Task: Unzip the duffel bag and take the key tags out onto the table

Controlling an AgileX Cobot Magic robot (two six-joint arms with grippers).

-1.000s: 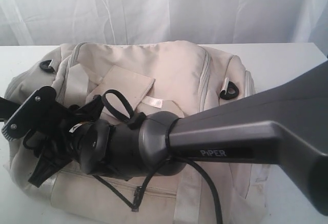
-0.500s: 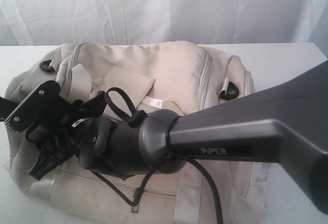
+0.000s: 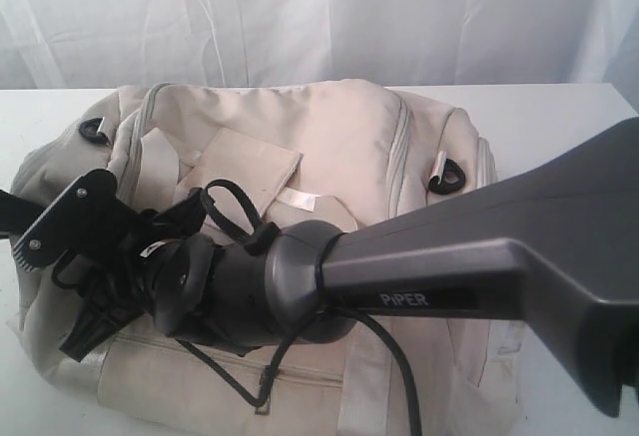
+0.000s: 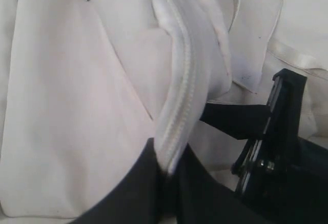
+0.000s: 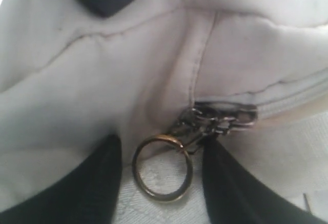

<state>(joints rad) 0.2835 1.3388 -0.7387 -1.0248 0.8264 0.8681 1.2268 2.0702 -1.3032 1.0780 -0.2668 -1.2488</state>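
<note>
The cream duffel bag (image 3: 329, 137) lies on the white table (image 3: 559, 117), its zipper closed. My right arm reaches across to the bag's left end. There my right gripper (image 5: 161, 147) stands open, with one dark finger on each side of the brass ring zipper pull (image 5: 162, 168) and not touching it. The ring hangs from the metal sliders (image 5: 220, 117). My left gripper (image 4: 166, 165) is shut on a raised fold of the bag's zipper seam (image 4: 182, 90). The key tags are hidden.
The right arm's grey link (image 3: 479, 256) and its black cable (image 3: 399, 366) cover the bag's front. A satin strap (image 4: 297, 60) and black D-rings (image 3: 447, 177) sit on the bag. A white curtain (image 3: 319, 17) hangs behind the table.
My right wrist has shifted slightly left and down over the bag's left end. The left gripper's hold on the seam is unchanged.
</note>
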